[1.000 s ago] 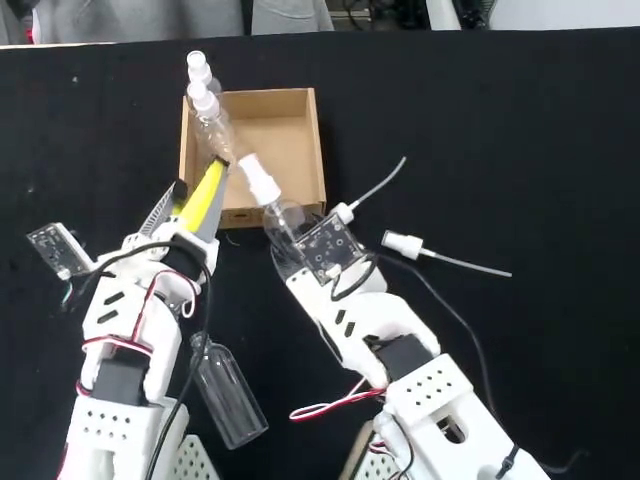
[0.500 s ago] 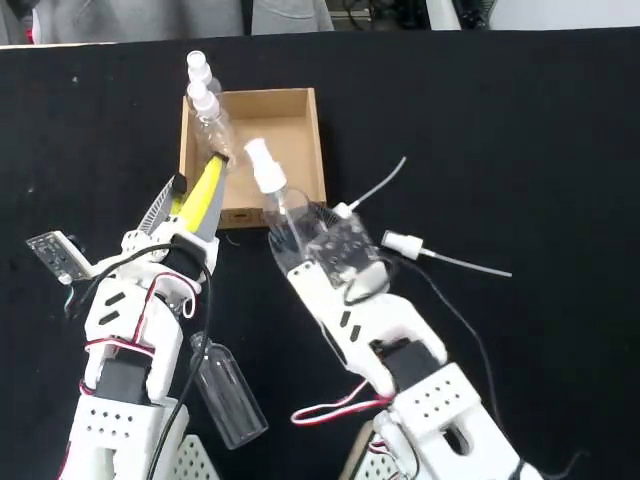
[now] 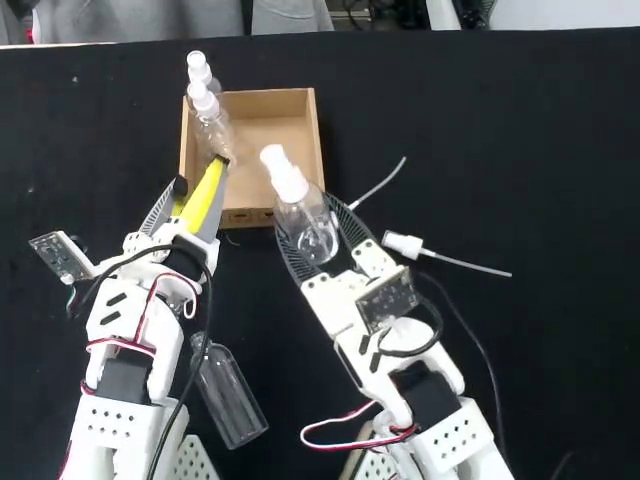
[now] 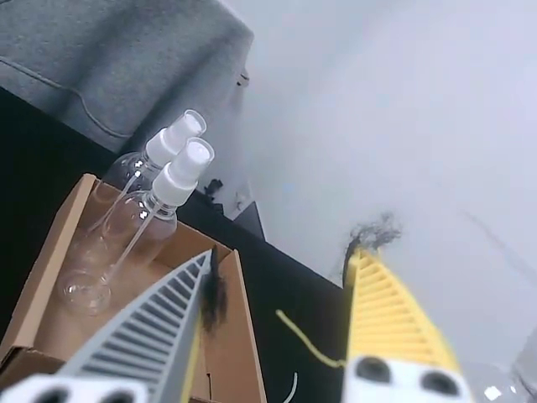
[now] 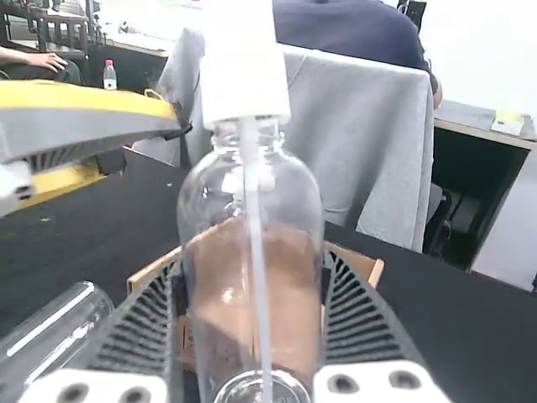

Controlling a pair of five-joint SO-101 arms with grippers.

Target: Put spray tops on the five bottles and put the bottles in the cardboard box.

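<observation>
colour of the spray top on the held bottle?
White. The spray top shows best in the right wrist view.

arms point(image 3: 130, 340): white shells | left fingers point(image 3: 203, 195): yellow, grey ribbed | right fingers point(image 3: 347, 222): seemingly black | cables point(image 3: 335, 428): red-white

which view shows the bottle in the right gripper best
Right wrist view: the bottle sits close between the fingers, spray top on. High view shows it whole from above; left wrist view, barely a clear edge.

Bench point(image 3: 560, 120) stock, counted from above.
Capped bottles point(image 3: 205, 105): 3, two at upper left, one at centre. Uncapped bottle point(image 3: 228, 392): 1, lower left. Loose spray tops point(image 3: 402, 242): 2, right of centre. Cardboard box point(image 3: 270, 125): 1. Arms point(image 3: 130, 330): 2.
</observation>
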